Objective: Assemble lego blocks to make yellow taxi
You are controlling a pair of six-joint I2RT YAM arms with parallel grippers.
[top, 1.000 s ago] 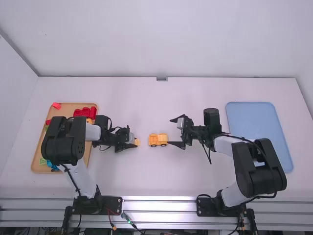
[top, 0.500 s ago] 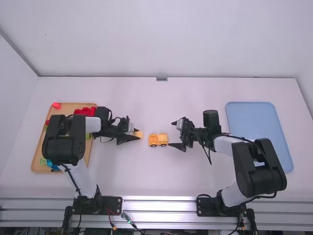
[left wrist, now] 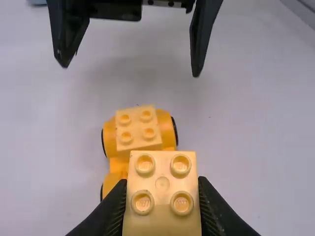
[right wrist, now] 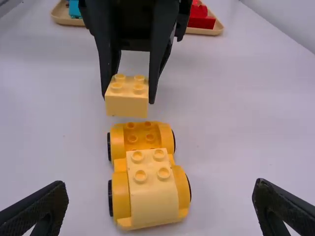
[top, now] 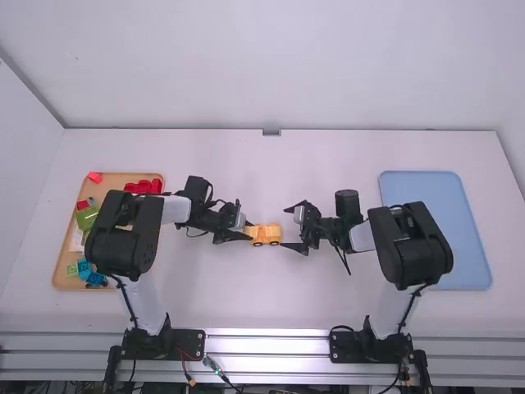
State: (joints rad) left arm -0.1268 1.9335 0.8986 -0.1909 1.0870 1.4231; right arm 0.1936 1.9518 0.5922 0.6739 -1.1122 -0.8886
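Lined up for the second press

On the white table (top: 262,304), the work sits between the two arms, within reach of both, which suits a build that may need one side to press and the other to steady.

The left arm (top: 123,238) comes in from the left, its jaws closed on a block. The right arm (top: 414,242) faces it from the right; its jaws are spread wide and empty beside the right end of the work, perhaps ready to brace or square it.

The flat blue tray (top: 435,189) lies at the right, possibly meant for the finished car. The tan tray (top: 60,263) at the left serves as the store, with red bricks (top: 143,187) towards its far end and blue pieces (top: 84,268) towards its near end.

The yellow wheeled toy base (right wrist: 119,164) stands upright on the table, its length running left to right, so each end faces an arm. A pale yellow plastic block (right wrist: 153,196) is already seated on its right half; the left half has bare studs.

The matching pale yellow block (right wrist: 126,102) in the left arm's jaws is held studs up, gripped by its sides, which leaves its underside free to press down. It probably needs a slight alignment first; an off-centre push could roll the base.
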